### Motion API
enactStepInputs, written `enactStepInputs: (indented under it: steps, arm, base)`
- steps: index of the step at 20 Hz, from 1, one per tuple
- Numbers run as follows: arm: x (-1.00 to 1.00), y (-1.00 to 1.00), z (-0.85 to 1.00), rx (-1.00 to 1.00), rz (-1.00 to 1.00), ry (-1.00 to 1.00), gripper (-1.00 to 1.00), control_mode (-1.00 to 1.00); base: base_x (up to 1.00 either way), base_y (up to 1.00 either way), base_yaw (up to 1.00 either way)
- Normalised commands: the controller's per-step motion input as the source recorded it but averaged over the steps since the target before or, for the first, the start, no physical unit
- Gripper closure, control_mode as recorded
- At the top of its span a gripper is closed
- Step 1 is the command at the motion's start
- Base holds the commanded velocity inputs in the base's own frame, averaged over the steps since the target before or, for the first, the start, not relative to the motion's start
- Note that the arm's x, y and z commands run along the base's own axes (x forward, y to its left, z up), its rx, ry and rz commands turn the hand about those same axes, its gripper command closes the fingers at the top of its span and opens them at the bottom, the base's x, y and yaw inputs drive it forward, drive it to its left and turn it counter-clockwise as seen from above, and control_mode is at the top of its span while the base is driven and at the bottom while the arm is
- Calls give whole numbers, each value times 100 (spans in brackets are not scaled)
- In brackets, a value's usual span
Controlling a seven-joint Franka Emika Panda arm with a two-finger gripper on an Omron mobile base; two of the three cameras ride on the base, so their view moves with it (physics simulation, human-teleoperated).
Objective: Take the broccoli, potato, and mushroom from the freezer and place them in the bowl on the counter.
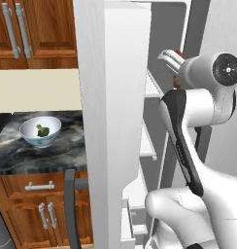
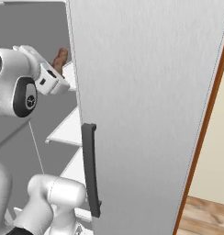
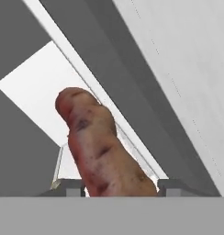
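From my station, the freezer [image 1: 115, 97] stood open, its tall grey door [image 2: 146, 105] with the long dark handle [image 2: 90, 170] swung wide across the left base view. The arm reached in at an upper white shelf [image 2: 68, 131]. On the counter [image 1: 38, 155], near its back edge, the bowl [image 1: 40, 131] held the broccoli [image 1: 42, 130] alone.

The hand view gave me what the base cameras could not: the potato [image 3: 98, 147] stood on end between the two grey fingertips of the gripper [image 3: 118, 188], close against both. I could not tell whether the jaws had truly clamped it or only bracketed it. From the right base view I saw just its reddish-brown top past the wrist.

Brown wooden cabinets [image 1: 33, 29] hung above the counter against a cream wall [image 1: 38, 90], with more below.
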Motion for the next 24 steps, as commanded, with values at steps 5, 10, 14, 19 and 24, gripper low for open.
enactStepInputs:
  steps: [5,10,14,19,24]
  arm:
    - [-100,-3,-57,0,2,18,100,-100]
    - [-100,0,-76,0,3,20,100,-100]
    - [-50,-4,-40,0,0,10,100,100]
    - [0,0,0,0,0,0,100,100]
    - [0,0,0,0,0,0,100,100]
  base:
    - [0,0,0]
    - [0,0,0]
    - [-50,-1,0]
    - [-100,9,29]
    - [-72,21,76]
